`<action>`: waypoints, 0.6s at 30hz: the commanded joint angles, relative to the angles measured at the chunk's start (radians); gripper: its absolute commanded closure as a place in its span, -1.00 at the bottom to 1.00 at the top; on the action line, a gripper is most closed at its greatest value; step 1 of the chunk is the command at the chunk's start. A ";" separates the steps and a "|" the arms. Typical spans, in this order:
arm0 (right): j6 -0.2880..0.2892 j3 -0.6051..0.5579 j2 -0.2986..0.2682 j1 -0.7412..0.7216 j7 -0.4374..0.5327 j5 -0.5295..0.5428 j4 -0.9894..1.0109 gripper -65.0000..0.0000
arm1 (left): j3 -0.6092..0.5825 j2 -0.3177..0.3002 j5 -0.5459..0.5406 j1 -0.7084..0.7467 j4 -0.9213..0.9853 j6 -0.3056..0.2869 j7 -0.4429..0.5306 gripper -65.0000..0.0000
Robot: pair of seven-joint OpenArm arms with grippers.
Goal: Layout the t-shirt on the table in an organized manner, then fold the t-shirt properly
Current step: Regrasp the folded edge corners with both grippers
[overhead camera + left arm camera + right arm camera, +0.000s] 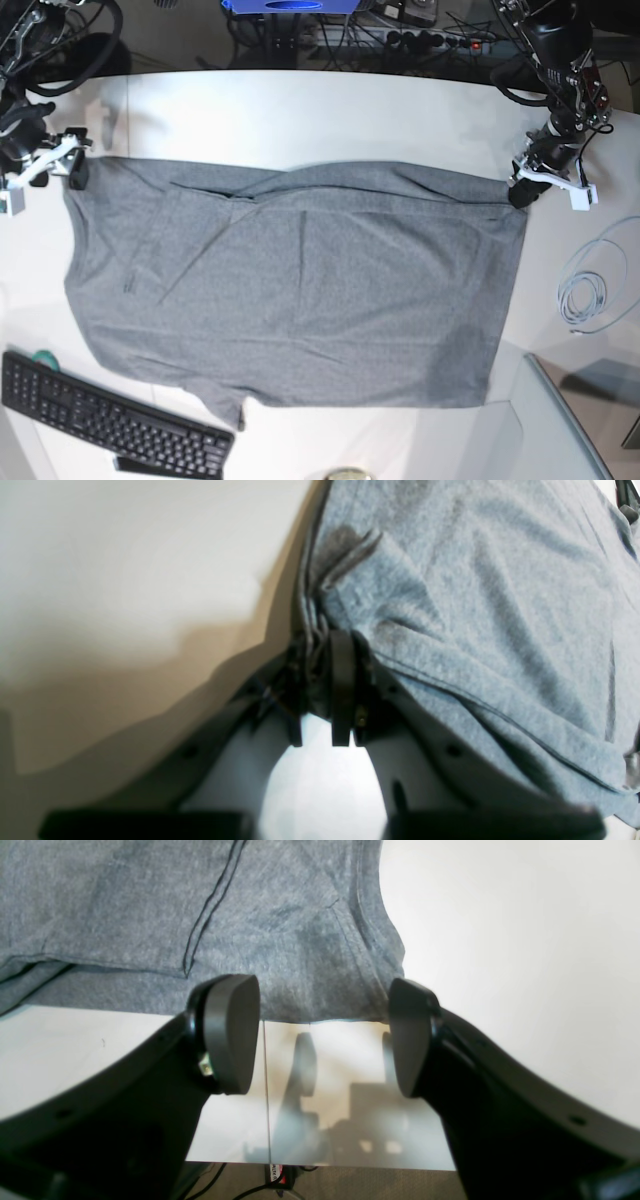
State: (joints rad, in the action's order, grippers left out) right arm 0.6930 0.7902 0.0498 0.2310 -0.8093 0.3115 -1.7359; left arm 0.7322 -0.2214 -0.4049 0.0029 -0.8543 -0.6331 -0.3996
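T-shirt (300,290) lay spread across the white table (300,110), heather-grey, filling most of the middle of the base view, with a long crease running under its far edge and a sleeve poking toward the black keyboard (110,420) at the near left corner. Left pincer (325,680) was pressed together on a bunched fold at the shirt's edge; in the left wrist view the cloth was gathered into tight pleats between the dark pads, and the rest of the fabric fell away to the right. In the base view this pincer (522,188) sat at the shirt's far right corner. Right pincer (325,1040) stood spread wide, its two rounded pads apart and holding nothing, hanging over bare table just beside the shirt's hem, whose corner lay between the two pads in the right wrist view. A thin dark seam in the tabletop ran under that gap. A coiled pale cable (590,290) lay on the table to the right of the shirt, well apart from it
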 commanded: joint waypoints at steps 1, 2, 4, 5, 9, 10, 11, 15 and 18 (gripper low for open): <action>0.005 0.004 -0.009 -0.005 0.021 0.018 -0.014 -0.15 | 0.000 -0.009 0.030 0.003 -0.004 0.015 -0.035 0.75; 0.005 0.004 -0.009 -0.005 0.021 0.018 -0.014 -0.15 | 0.000 -0.009 0.030 0.003 -0.004 0.015 -0.035 0.75; 0.005 0.004 -0.009 -0.005 0.021 0.018 -0.014 -0.15 | 0.000 -0.009 0.030 0.003 -0.004 0.015 -0.035 0.78; 0.005 0.004 -0.009 -0.005 0.021 0.018 -0.014 -0.15 | 0.000 -0.009 0.030 0.003 -0.004 0.015 -0.035 0.80; 0.005 0.005 -0.009 -0.006 0.021 0.018 -0.012 -0.15 | 0.000 -0.009 0.030 0.001 -0.004 0.015 -0.037 1.00; 0.005 0.011 -0.009 -0.006 0.021 0.018 -0.006 -0.15 | 0.000 -0.009 0.030 0.001 -0.004 0.015 -0.037 1.00; 0.005 0.033 -0.008 -0.011 0.023 0.019 0.006 -0.15 | 0.000 -0.009 0.030 -0.001 -0.004 0.015 -0.038 1.00; 0.005 0.182 0.012 -0.094 0.018 0.019 0.132 -0.19 | -0.001 -0.009 0.030 0.001 -0.004 0.015 -0.038 1.00; 0.005 0.251 0.002 -0.143 -0.041 0.019 0.244 -0.40 | -0.001 -0.009 0.030 0.001 -0.004 0.015 -0.038 1.00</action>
State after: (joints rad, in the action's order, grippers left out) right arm 0.6937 1.0435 0.0628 0.0937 -0.8658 0.3145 -1.4742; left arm 0.7319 -0.2218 -0.4015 0.0006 -0.8543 -0.6315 -0.4034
